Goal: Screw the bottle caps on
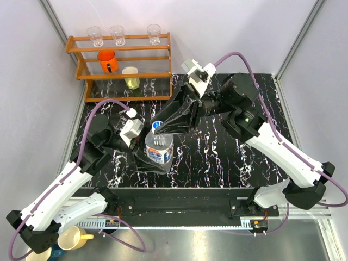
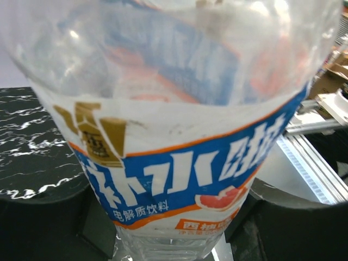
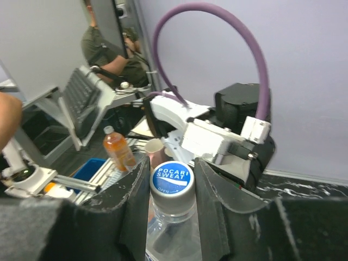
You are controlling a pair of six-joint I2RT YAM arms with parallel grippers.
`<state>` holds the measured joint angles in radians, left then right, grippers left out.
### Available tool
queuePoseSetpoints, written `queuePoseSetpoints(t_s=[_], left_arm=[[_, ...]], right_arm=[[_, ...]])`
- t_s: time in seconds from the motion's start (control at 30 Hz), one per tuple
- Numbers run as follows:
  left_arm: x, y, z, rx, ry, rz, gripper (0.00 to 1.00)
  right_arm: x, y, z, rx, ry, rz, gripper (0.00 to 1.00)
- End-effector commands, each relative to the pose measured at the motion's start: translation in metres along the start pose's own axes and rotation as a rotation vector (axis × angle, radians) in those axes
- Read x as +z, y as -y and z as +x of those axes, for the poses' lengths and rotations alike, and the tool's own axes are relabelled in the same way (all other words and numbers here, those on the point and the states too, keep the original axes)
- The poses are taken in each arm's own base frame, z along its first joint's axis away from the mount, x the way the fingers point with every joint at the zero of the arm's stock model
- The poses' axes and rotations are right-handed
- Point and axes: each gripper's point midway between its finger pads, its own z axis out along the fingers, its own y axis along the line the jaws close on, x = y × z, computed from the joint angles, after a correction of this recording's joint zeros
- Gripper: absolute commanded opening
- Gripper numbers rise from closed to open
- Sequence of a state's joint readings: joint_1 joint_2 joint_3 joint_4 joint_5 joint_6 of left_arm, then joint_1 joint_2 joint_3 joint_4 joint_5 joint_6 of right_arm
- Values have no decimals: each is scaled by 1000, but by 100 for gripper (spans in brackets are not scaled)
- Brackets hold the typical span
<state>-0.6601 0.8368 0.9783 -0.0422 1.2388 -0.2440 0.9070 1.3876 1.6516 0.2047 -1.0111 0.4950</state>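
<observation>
Black marble-look tabletop (image 1: 228,157) with white veins, pale grey walls round it, and an orange wooden rack (image 1: 147,76) at the back holding clear drinking glasses (image 1: 117,34). Readable stuff first: the small round white cap with a blue top (image 3: 172,178) says POCARI SWEAT in white, with OPEN printed along its near edge. The clear plastic bottle (image 1: 159,149) wears a blue band edged in orange with big white Chinese characters, a smaller line reading 电解质饮料, a gold emblem and a picture of a grapefruit slice. Right gripper (image 3: 172,187) is clamped tight on that cap, one dark finger on each side, and the cap sits on top of the bottle's neck. Left gripper (image 2: 168,228) has the bottle's body pinched between its fingers, near the middle of the table. Can't tell if the bottle's base touches the surface.
</observation>
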Motion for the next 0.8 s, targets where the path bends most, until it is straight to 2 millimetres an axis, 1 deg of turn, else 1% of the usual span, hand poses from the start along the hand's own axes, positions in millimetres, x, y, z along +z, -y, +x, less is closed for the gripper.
queuePoseSetpoints(t_s=[0.0,0.03,0.07,0.1,0.13,0.2,0.23,0.3,0.33,0.4,0.43,0.47,0.5,0.53,0.63,0.7,0.73,0.77], left_arm=[[-8,-45,-22,37,78,-276,14],[-13,-59,-25,42,90,-362,14],[-17,-68,-21,44,75,-416,15],[-22,-75,-21,51,76,-464,15],[-30,-90,-21,53,79,-555,15],[-39,-105,-17,72,63,-648,15],[-50,-117,-17,74,68,-739,15],[-60,-127,-14,89,54,-812,14],[-69,-134,-15,94,58,-877,14],[-78,-141,-12,97,44,-941,14],[-87,-147,-12,98,46,-1000,15],[-92,-149,-10,101,38,-1029,14],[-95,-150,-11,105,39,-1049,15],[-100,-153,-11,107,37,-1081,15],[-106,-154,-10,110,32,-1116,14],[-107,-154,-8,105,30,-1117,14],[-104,-152,-8,105,28,-1102,14],[-103,-151,-7,106,27,-1093,14]], right_arm=[[-8,16,9,17,-52,155,4],[-12,26,16,15,-75,219,1],[-17,43,13,5,-55,328,0],[-21,53,14,-4,-52,385,0],[-29,64,15,-1,-46,470,0],[-33,75,18,-16,-40,550,0],[-40,86,18,-23,-33,641,0],[-38,88,21,-44,-37,693,0],[-42,96,20,-51,-30,768,0],[-33,93,25,-75,-44,800,0],[-36,102,24,-83,-39,871,0],[-39,106,23,-90,-30,923,0],[-35,104,24,-92,-27,939,0],[-40,114,25,-97,-22,1018,0],[-42,120,24,-99,1,1119,0],[-43,123,22,-100,13,1156,0],[-40,121,19,-103,20,1158,0],[-40,121,16,-108,26,1164,9]])
